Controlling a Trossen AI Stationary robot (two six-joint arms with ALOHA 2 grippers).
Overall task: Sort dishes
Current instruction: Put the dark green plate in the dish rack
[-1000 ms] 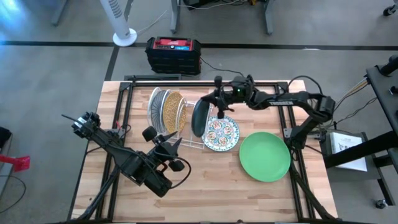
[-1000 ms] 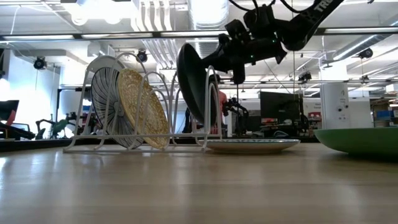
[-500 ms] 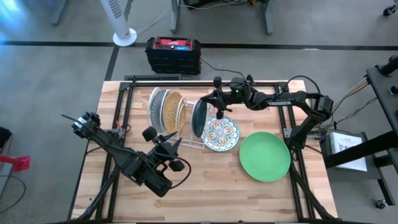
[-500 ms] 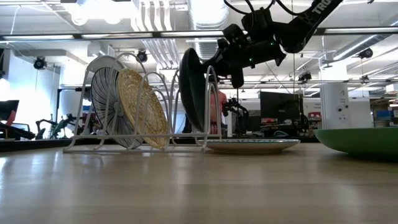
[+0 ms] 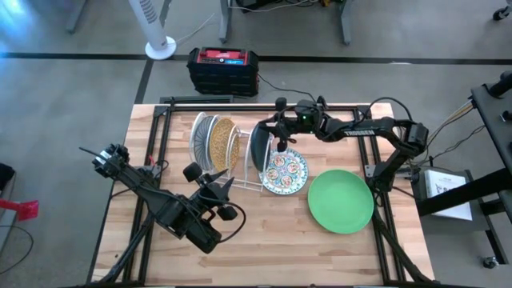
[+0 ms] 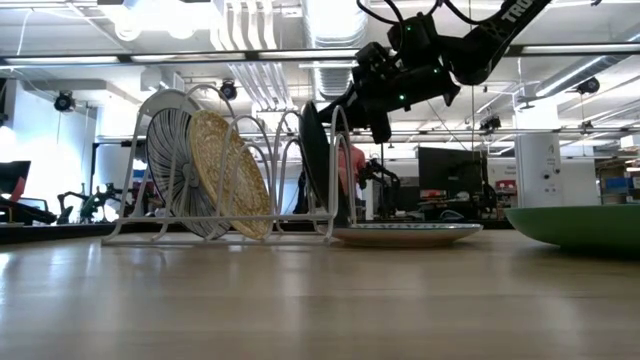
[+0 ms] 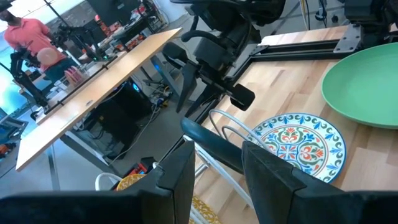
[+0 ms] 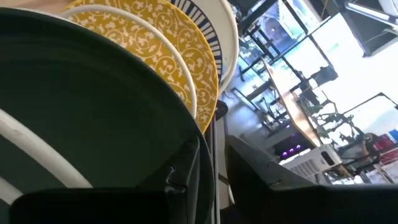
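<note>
Wood of the table [image 5: 264,240] lay bare at the near edge, and the left gripper [image 5: 202,179] waited over the middle of the table, just in front of the rack, its fingers parted with nothing between them. Beyond it, flat on the boards, sat the plain green plate [image 5: 341,201], and just beside that, nearer the rack, the blue floral plate [image 5: 286,170], also lying flat. Farther on stood the white wire rack [image 6: 215,232] with a white striped plate [image 6: 165,140] and the mustard-yellow plate [image 6: 228,175] upright in its slots.

The relation that mattered was at the rack's right end. The dark teal plate [image 6: 316,160] stood on edge in the last slot, nearly upright, its face turned toward the yellow plate and its rim running up to the right gripper [image 5: 276,133], which hung directly over that rim. The right arm was plainly the nearer one; the left was well apart from it.

In the right wrist view the two dark fingers [image 8: 186,168] straddled the teal rim with a narrow gap. I could not tell whether the pads touched the plate or had just let it go. My judgement: the plate looked seated and borne by the wires, so the next move would be a straight lift clear of the rim.
</note>
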